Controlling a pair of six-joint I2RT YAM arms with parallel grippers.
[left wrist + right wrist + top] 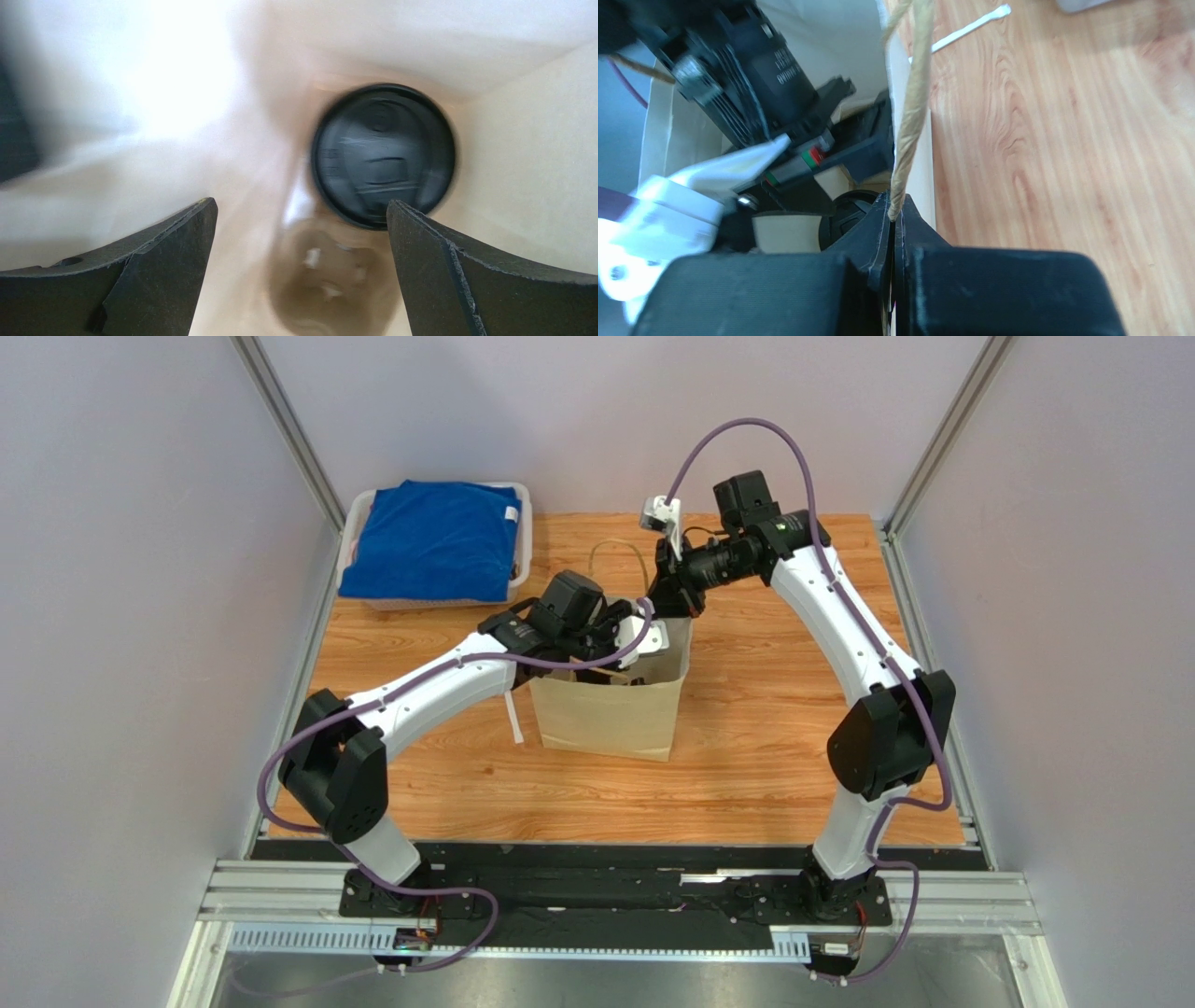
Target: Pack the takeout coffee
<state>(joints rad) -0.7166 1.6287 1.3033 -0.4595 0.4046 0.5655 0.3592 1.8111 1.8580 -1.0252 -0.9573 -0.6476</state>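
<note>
Inside bag [617, 711], takeout coffee [383, 155], left claw [300, 205] spread, right claw [894, 211] pinching handle [914, 105]

Blue cloth [435, 539], perhaps folded, fills a white bin [525, 532].

Takeout coffee [382, 155] blurred; left tool [300, 204] unseen from above, inside bag [610, 711].

Paper bag [613, 707] on wooden table [786, 742], left arm [435, 679] reaching inside, right claw [669, 606] at its rim
</note>
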